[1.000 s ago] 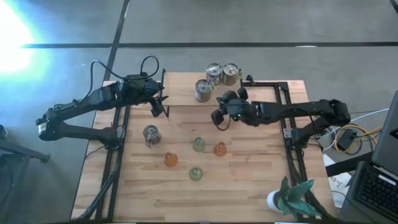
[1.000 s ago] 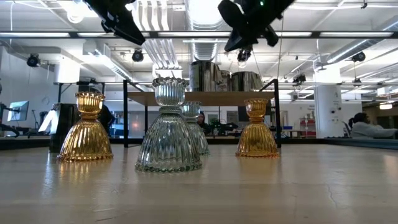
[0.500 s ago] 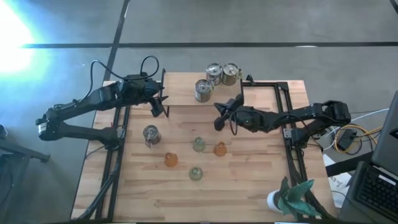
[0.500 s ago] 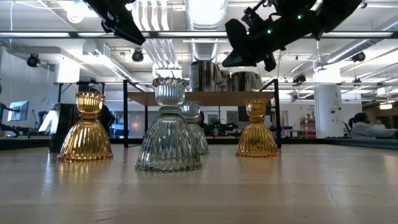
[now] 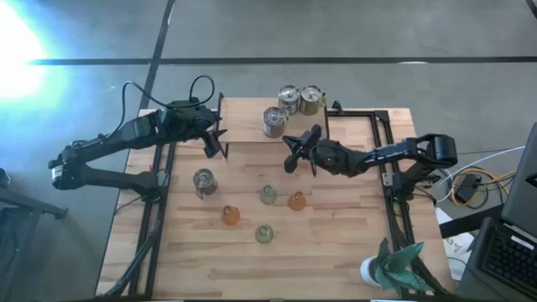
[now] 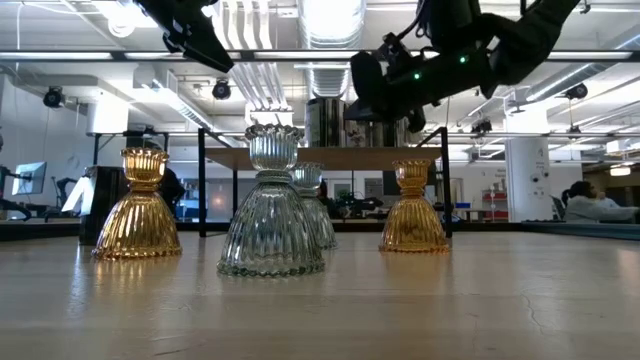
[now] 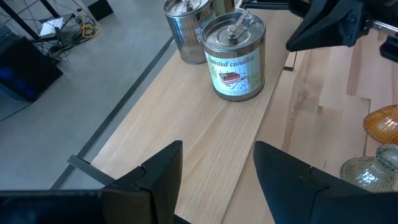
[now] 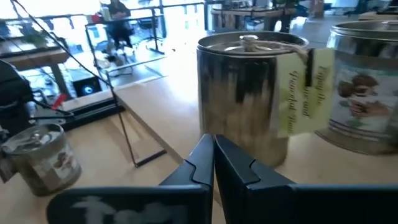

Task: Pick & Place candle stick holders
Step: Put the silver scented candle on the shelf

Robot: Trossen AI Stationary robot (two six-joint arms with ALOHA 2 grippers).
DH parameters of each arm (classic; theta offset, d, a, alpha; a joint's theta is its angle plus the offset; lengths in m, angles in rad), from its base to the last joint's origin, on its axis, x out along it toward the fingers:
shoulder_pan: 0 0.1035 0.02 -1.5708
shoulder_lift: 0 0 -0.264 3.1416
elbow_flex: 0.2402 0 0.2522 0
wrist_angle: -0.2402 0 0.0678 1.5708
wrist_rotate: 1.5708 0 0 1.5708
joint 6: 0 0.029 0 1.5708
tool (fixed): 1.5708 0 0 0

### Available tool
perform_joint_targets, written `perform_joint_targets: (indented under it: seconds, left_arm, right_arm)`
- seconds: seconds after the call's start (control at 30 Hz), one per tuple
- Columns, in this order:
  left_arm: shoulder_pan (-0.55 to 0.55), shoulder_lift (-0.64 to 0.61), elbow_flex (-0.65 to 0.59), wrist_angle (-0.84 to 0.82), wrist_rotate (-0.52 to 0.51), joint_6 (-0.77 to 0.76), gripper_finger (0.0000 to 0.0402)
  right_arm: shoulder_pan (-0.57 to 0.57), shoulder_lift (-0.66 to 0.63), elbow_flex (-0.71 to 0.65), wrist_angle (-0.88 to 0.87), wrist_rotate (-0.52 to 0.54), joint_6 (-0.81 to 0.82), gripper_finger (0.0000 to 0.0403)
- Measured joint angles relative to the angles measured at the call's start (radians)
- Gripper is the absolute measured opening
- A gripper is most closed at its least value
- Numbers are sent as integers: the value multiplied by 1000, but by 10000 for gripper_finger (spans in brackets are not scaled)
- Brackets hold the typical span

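The right gripper (image 5: 291, 157), jaws closed and empty, points at a tin (image 5: 273, 122), likely lining up. The left gripper (image 5: 214, 148) waits half-open nearby.

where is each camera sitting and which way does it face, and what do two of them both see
High view: above the table, looking straight down; both arms show, left gripper and right gripper.
Low view: at table-top height, looking level past the glass holders into the room; arms enter from above.
Left wrist view: on the left arm, looking past its open fingers at a silvery can.
Right wrist view: on the right arm, shut fingers facing a can.
Shared: both wrist views show that same can.
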Motion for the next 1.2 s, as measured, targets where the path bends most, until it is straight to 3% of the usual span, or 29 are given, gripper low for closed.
perform_joint_targets:
  seconds: [0.27,0.87,1.2]
  left_arm:
    - [0,0,0,0,0,0,202]
    - [0,0,0,0,0,0,202]
    - [0,0,0,0,0,0,202]
  right_arm:
    - [-64,63,43,26,-107,-17,8]
    - [-161,106,126,14,-233,-61,8]
    - [-182,169,213,-32,-240,-87,8]
